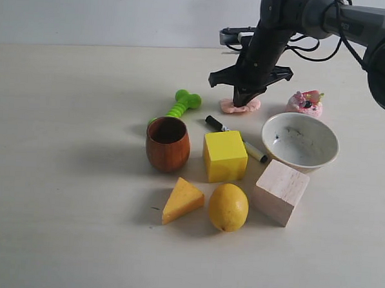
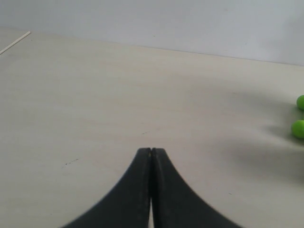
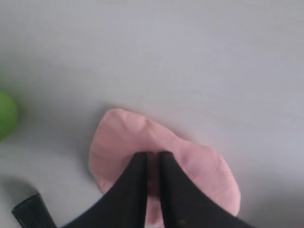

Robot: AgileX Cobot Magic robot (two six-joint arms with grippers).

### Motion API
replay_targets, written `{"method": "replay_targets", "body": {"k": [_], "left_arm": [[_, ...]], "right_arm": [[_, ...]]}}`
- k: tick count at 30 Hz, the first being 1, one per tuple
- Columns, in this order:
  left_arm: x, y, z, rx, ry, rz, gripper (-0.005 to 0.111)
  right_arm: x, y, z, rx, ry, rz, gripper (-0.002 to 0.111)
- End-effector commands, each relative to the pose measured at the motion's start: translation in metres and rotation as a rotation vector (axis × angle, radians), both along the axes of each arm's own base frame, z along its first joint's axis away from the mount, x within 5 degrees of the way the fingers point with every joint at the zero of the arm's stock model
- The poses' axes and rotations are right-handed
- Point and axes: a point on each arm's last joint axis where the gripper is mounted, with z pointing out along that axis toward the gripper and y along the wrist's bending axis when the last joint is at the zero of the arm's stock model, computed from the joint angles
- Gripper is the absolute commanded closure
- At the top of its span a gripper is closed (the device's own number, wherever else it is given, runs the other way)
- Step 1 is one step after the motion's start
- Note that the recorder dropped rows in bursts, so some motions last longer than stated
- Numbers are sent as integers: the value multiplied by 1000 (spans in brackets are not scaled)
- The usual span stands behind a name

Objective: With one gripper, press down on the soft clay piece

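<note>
The soft clay piece (image 1: 240, 107) is a flat pale pink blob lying on the table behind the yellow cube. My right gripper (image 1: 245, 100) comes down on it from above. In the right wrist view its two dark fingertips (image 3: 152, 154) sit almost together, tips resting on the middle of the clay (image 3: 123, 137), and nothing is held between them. A thin strip of pink shows through the gap. My left gripper (image 2: 151, 150) is shut above bare table and does not appear in the exterior view.
Near the clay lie a green toy (image 1: 181, 105), a black marker (image 1: 214, 123) and a pink toy cake (image 1: 305, 103). In front stand a wooden cup (image 1: 168, 143), yellow cube (image 1: 225, 155), white bowl (image 1: 300, 141), wooden block (image 1: 280, 190), lemon (image 1: 228, 207) and cheese wedge (image 1: 182, 199).
</note>
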Motion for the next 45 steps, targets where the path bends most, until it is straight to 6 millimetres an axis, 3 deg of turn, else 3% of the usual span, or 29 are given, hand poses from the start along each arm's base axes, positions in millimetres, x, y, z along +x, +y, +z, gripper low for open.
{"method": "replay_targets", "body": {"k": [1,9,24,34,42,45], "left_arm": [[0,0,2,-8,-20,-4,107],[0,0,2,-8,-20,-4,107],[0,0,2,-8,-20,-4,107],[0,0,2,-8,-20,-4,107],[0,0,2,-8,-20,-4,107],[0,0,2,-8,-20,-4,107]], "right_arm": [[0,0,4,-6,-14,-7,84],[0,1,-17,0,28,-13,84],[-1,2,-22,7,38,-17,84],[0,5,13,68,-20,-30,84],[-1,5,16,63,-20,-27,85],[-1,3,15,38,-14,-19,92]]}}
